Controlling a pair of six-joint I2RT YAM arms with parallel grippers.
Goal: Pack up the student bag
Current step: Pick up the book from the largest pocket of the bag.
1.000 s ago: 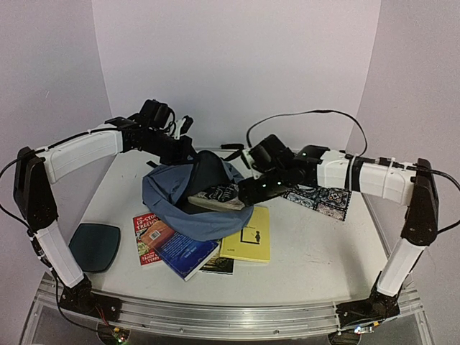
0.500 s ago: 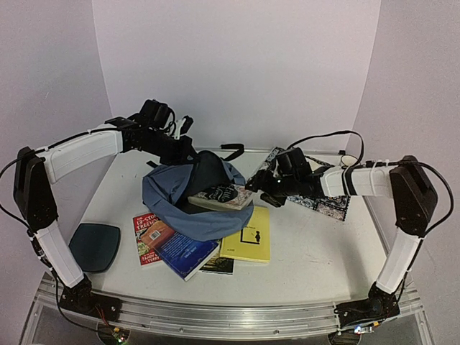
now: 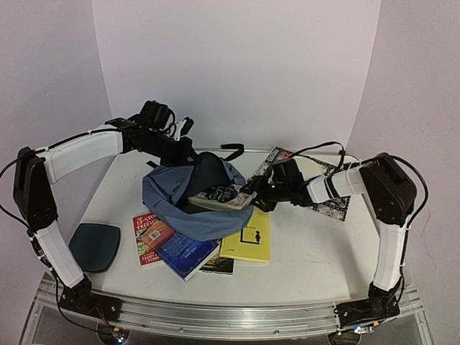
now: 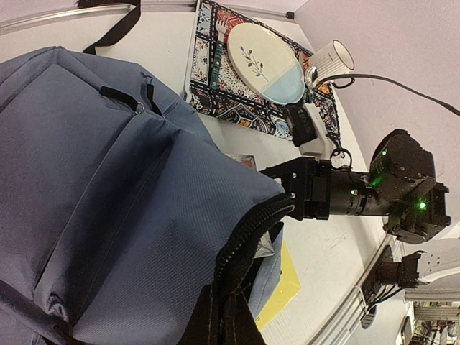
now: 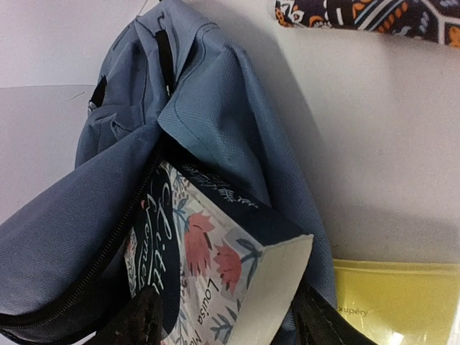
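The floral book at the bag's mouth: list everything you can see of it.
The book is a thick paperback, dark navy and white cover with pink flowers and white script, cream page edges. It lies tilted, partly inside the open zip mouth of the student bag; the right gripper straddles its outer end, grip unclear.

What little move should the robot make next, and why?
Probably nudge the paperback book deeper into the student bag: it pokes half out of the zip opening, the right hand straddles its end, and the left hand holds the opening up.
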